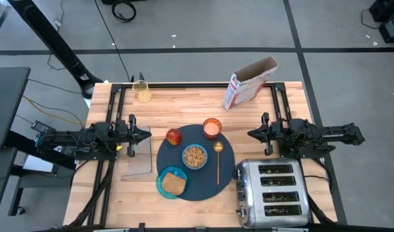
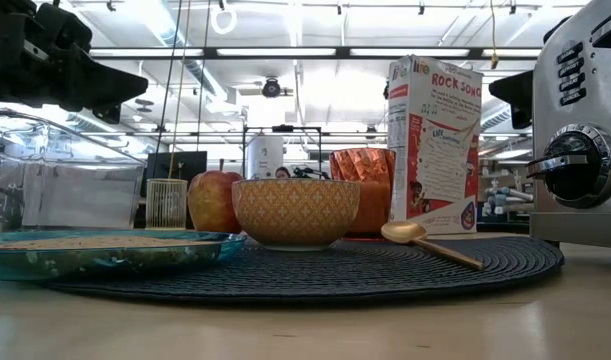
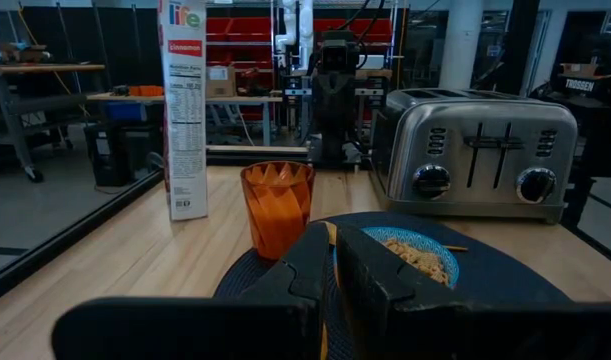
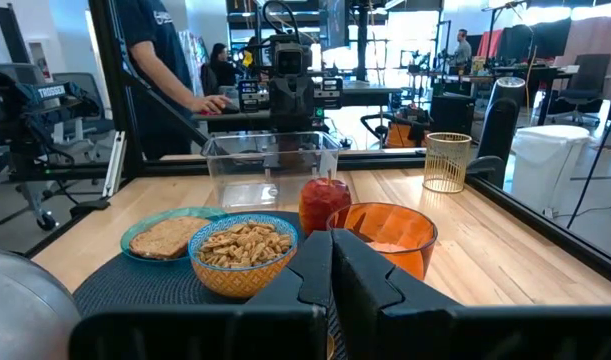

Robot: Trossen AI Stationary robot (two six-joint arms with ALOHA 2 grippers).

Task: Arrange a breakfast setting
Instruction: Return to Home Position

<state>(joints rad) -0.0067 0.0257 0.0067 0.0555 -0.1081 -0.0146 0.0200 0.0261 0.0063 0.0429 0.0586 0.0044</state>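
Two dark robot arms hang level over a wooden table [image 1: 184, 103], pointing at each other from opposite sides. The left gripper [image 1: 146, 135] and the right gripper [image 1: 251, 133] each have their fingers pressed together, holding nothing. Between the two fingertips lies a round dark-grey mat [image 1: 206, 182] carrying a breakfast setting. Nearest the left gripper's tips is a red apple [image 1: 174, 136]. Nearest the right gripper's tips is an orange cup [image 1: 212, 128]. Between and a little nearer the front edge sits a bowl [image 1: 195, 156] filled with cereal. A gold spoon [image 1: 218, 160] lies on the mat on the bowl's right-gripper side. A teal plate [image 1: 162, 181] bearing a slice of toast [image 1: 175, 185] overlaps the mat's edge on the left gripper's side. A clear tray [image 1: 135, 160] sits just beside the left gripper, and a chrome toaster [image 1: 272, 191] just beside the right one. A cereal box [image 1: 248, 84] stands beyond them.
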